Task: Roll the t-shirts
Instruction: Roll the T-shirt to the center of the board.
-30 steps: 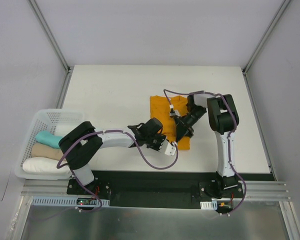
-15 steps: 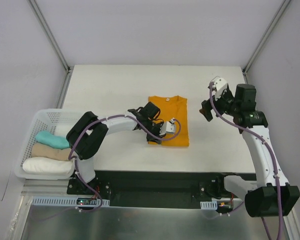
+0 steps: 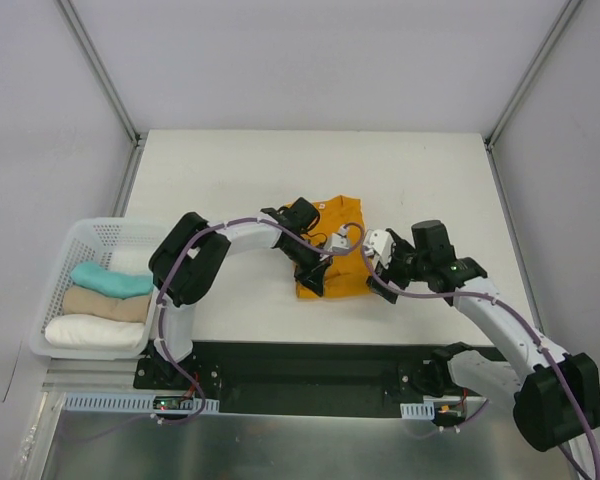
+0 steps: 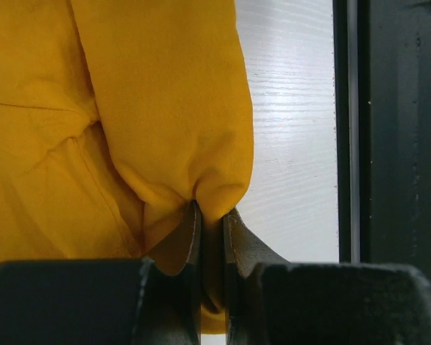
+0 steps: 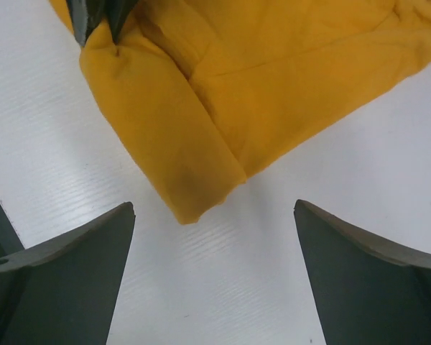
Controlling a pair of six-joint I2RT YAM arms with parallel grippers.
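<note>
T-shirt (image 3: pixel 345 213), mustard-orange and folded, is pinched by left fingers (image 4: pixel 178 253); right fingers (image 5: pixel 57 280) gape wide.

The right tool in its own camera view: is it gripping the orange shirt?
No, the right tool stands wide open, and the shirt lies untouched by it on the table.

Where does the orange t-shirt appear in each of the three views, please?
Top external: t-shirt near picture centre.
Left wrist: t-shirt fills the left half, a fold pinched at the bottom.
Right wrist: t-shirt across the top, one corner pointing down.
Shared landmark: the left gripper pinching the shirt's edge.
</note>
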